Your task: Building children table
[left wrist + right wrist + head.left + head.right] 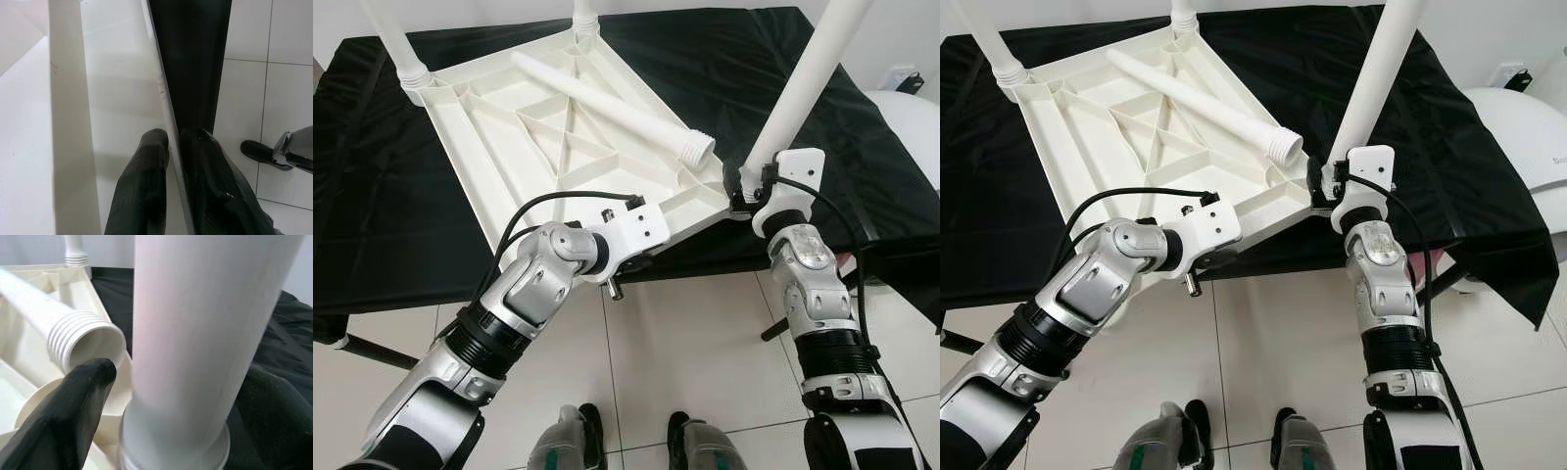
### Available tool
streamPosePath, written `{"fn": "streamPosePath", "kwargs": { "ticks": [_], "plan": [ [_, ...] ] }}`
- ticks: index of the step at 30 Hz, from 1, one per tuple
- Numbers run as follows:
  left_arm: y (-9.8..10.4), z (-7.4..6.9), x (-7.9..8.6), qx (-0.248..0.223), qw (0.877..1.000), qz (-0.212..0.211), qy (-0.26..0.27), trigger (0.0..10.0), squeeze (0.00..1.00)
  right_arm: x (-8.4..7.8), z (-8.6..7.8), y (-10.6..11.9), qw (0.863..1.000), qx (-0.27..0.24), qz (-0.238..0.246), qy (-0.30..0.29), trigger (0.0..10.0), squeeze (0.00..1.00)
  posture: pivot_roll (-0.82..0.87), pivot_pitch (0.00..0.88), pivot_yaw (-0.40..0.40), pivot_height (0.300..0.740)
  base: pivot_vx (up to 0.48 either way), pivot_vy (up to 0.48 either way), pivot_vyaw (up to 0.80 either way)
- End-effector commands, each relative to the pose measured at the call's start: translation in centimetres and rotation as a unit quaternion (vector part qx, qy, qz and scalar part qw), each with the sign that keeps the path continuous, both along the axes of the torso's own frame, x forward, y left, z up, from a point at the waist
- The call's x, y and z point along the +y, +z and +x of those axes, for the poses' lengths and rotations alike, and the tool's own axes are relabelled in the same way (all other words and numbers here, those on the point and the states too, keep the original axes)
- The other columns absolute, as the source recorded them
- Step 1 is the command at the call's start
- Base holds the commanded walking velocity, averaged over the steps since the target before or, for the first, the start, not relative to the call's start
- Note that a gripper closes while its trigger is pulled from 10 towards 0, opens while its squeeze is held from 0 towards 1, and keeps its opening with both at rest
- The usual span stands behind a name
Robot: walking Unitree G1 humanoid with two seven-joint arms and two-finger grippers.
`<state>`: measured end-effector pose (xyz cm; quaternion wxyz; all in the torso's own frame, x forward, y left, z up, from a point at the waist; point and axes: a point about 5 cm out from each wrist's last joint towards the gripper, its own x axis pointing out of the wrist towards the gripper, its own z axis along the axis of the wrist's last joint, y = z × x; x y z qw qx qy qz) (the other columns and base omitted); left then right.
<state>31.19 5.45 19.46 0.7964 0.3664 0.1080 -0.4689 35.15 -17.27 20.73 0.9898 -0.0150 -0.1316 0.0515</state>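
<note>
The white plastic tabletop (558,147) lies upside down on a surface draped in black cloth (372,196), its ribbed underside facing up. The left gripper (173,142) is clenched on the tabletop's near edge, one finger on each face. The right gripper (146,396) is open around an upright white table leg (803,88) at the tabletop's near right corner. Just beside it, a loose threaded leg (607,103) rests across the ribs. Two more legs (396,44) stand at the far corners
</note>
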Motion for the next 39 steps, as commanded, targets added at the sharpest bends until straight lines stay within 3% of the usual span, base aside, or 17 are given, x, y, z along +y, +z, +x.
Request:
{"fn": "streamPosePath", "kwargs": {
  "ticks": [1,20,24,39],
  "plan": [
    [0.1,0.5,0.6,-0.008,1.0,0.005,0.015,10.0,0.0,-0.1,-0.2,-0.4,1.0,0.01,-0.003,0.007,10.0,0.0,-0.14,0.203,0.045,0.74,0.0,0.0,0.0],
    [0.1,0.4,0.3,-0.009,1.0,0.004,0.01,10.0,0.0,-1.8,-0.6,1.0,0.996,0.0,-0.047,0.076,10.0,0.0,-0.15,0.191,0.047,0.74,0.0,0.0,0.0],
    [0.0,0.3,0.3,-0.009,1.0,0.003,0.009,10.0,0.0,-2.0,-0.8,1.2,0.992,0.003,-0.051,0.119,10.0,0.0,-0.15,0.185,0.046,0.74,0.0,0.0,0.0],
    [-0.1,0.2,0.3,-0.008,1.0,0.005,0.007,10.0,0.0,-3.4,-0.4,1.5,0.983,0.012,-0.075,0.168,10.0,0.0,-0.14,0.184,0.047,0.74,0.0,0.0,0.0]
  ]
}}
